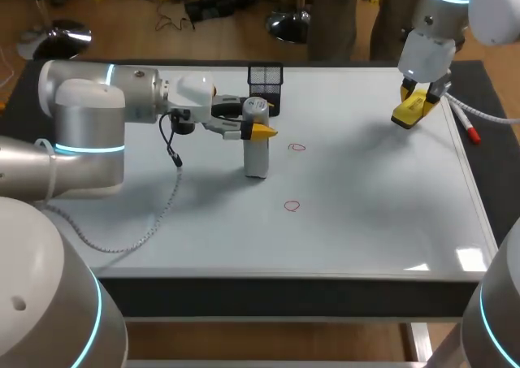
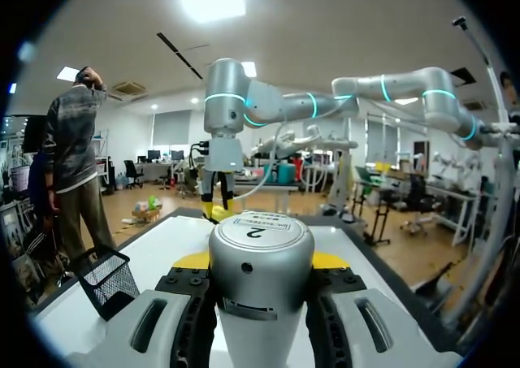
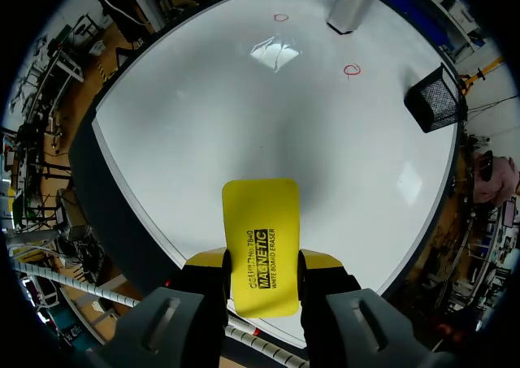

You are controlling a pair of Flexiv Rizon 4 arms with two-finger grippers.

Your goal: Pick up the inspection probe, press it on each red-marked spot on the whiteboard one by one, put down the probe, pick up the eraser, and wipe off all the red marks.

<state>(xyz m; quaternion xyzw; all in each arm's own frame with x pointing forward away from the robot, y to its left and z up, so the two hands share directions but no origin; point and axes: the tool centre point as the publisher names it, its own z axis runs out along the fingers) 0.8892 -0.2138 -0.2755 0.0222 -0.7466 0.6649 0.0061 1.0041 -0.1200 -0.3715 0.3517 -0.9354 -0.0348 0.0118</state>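
Toward the lower middle of the frame, one red mark (image 1: pixel 292 206) is sitting on the whiteboard (image 1: pixel 374 214). Just beyond it, at centre, the left tool (image 1: pixel 257 129) is gripping the silver inspection probe (image 1: pixel 257 153) from both sides, holding it upright with its base on the board, left of a second red mark (image 1: pixel 297 147). Farther back, a black mesh basket (image 1: pixel 265 79) is standing. At upper right, the right tool (image 1: pixel 414 104) is clamping the yellow eraser (image 3: pixel 260 238) above the board.

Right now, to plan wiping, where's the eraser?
Head view, right side: yellow eraser clamped in the right arm's jaws, over the whiteboard near its right edge.
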